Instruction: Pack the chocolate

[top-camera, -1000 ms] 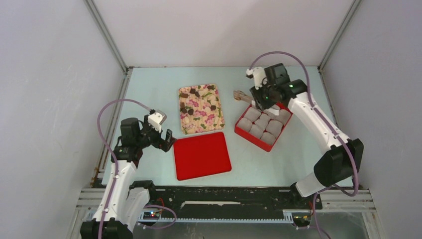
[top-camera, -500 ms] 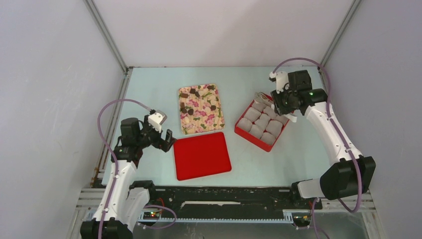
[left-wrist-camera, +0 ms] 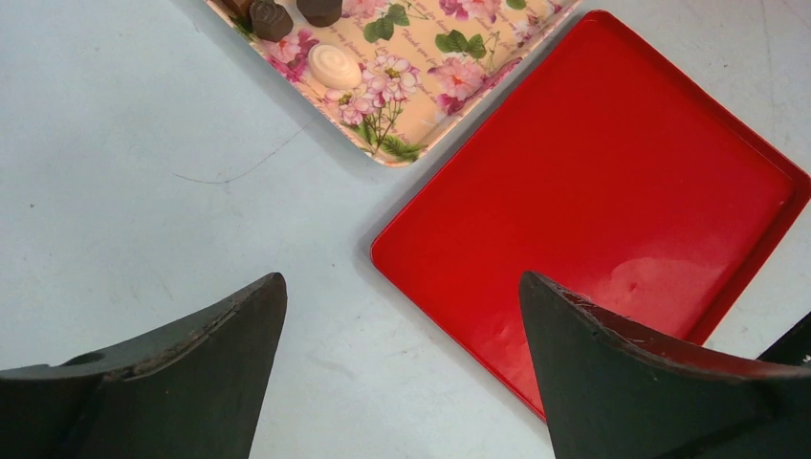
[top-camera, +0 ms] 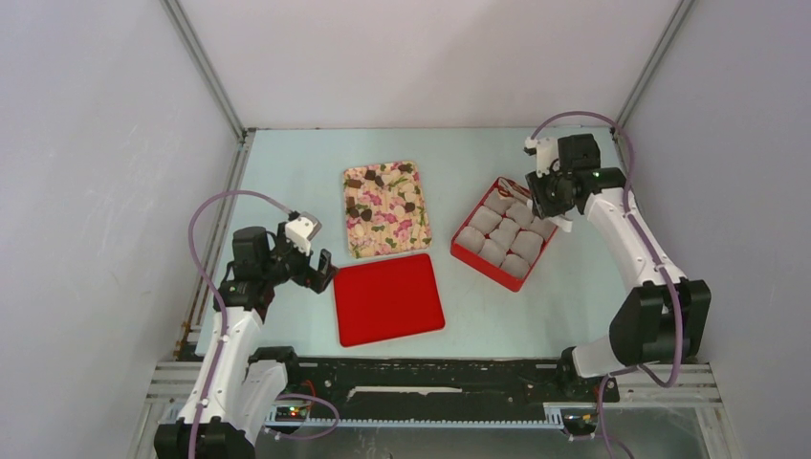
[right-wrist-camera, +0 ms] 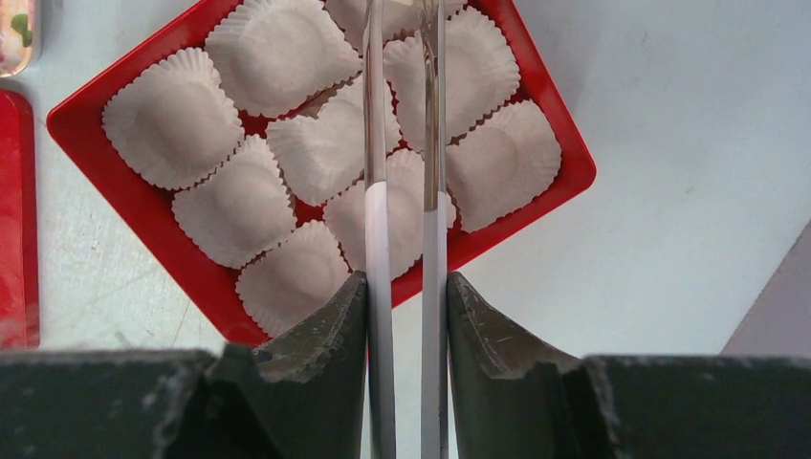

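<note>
One pale blue table [top-camera: 287, 191] carries everything, with two arms rising from its near edge. The left arm [top-camera: 230, 335] is folded back on the near left, and the right arm [top-camera: 622, 234] reaches out to the far right. Next in size, a flat red lid [top-camera: 387, 298] lies at near centre, apart from its box, likely set aside so it does not hinder the packing. Just beyond it, at far centre, a floral tray [top-camera: 385, 208] serves as the supply spot. The chocolate [left-wrist-camera: 271, 19] sits scattered on it, mostly dark lumps and at least one pale piece [left-wrist-camera: 335, 67]. Right of the tray stands the open red box [top-camera: 483, 268], turned at an angle to the table edges.

The left gripper [top-camera: 323, 269] hovers just left of the lid, jaws spread wide with nothing between them, probably parked out of the way. The right gripper [right-wrist-camera: 406, 279] is clamped on a pair of slim tongs [right-wrist-camera: 378, 220], which run out over the box toward its far side. Tongs make sense here, since each lump is far smaller than the fingers. Whether the tips carry a piece cannot be told, as they run out of the wrist view. Nine crinkled paper cups [right-wrist-camera: 172, 120] line the box in rows. Those that show fully look empty, so packing seems barely begun.
</note>
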Available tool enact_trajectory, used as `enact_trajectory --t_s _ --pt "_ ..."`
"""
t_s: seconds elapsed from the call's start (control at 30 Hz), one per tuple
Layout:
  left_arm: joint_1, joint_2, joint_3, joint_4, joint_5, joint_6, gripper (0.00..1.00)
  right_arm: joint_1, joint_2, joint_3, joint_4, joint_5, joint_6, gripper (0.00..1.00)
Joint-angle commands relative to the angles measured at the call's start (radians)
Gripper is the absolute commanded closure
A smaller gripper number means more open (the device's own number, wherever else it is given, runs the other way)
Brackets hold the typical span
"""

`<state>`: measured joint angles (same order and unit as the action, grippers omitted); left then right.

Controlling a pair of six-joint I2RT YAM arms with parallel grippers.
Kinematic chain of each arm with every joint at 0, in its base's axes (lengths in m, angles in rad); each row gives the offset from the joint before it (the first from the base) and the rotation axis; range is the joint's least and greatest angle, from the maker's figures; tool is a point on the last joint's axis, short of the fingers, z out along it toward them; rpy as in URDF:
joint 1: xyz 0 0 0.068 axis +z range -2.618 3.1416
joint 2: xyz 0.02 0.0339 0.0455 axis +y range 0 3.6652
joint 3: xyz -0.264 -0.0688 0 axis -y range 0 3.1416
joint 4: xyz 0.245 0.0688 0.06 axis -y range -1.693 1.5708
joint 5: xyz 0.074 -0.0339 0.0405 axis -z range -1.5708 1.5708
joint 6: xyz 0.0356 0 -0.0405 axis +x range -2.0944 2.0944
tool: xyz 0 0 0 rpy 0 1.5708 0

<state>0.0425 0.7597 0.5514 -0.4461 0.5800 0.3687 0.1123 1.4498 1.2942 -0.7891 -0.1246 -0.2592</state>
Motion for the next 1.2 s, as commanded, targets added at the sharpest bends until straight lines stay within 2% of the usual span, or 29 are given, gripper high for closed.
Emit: enact_trajectory --t_s 0.0,0.8,1.17 --pt "0.004 0.001 -0.004 0.002 0.017 0.023 0.06 -0.003 0.035 0.002 0.095 -0.017 0.027 0.81" --pt "0.004 -0.012 -0.001 -0.018 0.022 0.023 0.07 0.000 0.090 0.002 0.102 -0.014 0.041 0.71" --pt "0.005 -0.016 -0.001 -0.026 0.021 0.022 0.07 0.000 0.086 0.003 0.103 -0.007 0.042 0.63"
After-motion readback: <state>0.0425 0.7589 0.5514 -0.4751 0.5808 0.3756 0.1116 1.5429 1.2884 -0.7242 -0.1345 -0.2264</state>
